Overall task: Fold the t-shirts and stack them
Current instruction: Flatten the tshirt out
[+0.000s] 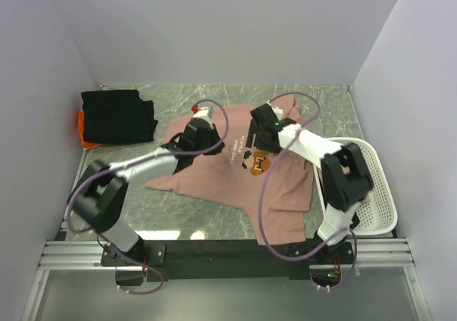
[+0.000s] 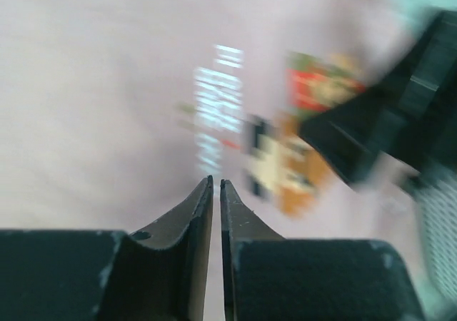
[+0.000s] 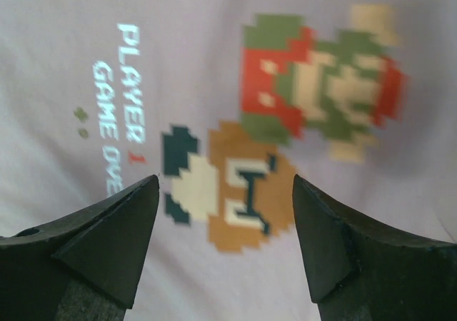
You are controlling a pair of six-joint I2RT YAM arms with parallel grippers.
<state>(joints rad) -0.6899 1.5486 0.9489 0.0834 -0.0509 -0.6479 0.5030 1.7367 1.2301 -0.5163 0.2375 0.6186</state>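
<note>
Now pink shirt [image 1: 214, 180] lies spread face-up at table [image 1: 321, 100] middle, unfolded. Right gripper [image 3: 225, 182] wide open, empty, poised over its middle, likely to pinch cloth. Left gripper [image 2: 216, 182] nearly closed, holding nothing. Black shirt [image 1: 118, 114] folded atop orange shirt [image 1: 84, 132], far-left corner: 2 stacked.

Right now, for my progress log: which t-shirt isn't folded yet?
The dusty-pink t-shirt with the pixel-art graphic: it lies spread out and rumpled, while the black t-shirt sits folded atop the orange one at the far left.
</note>
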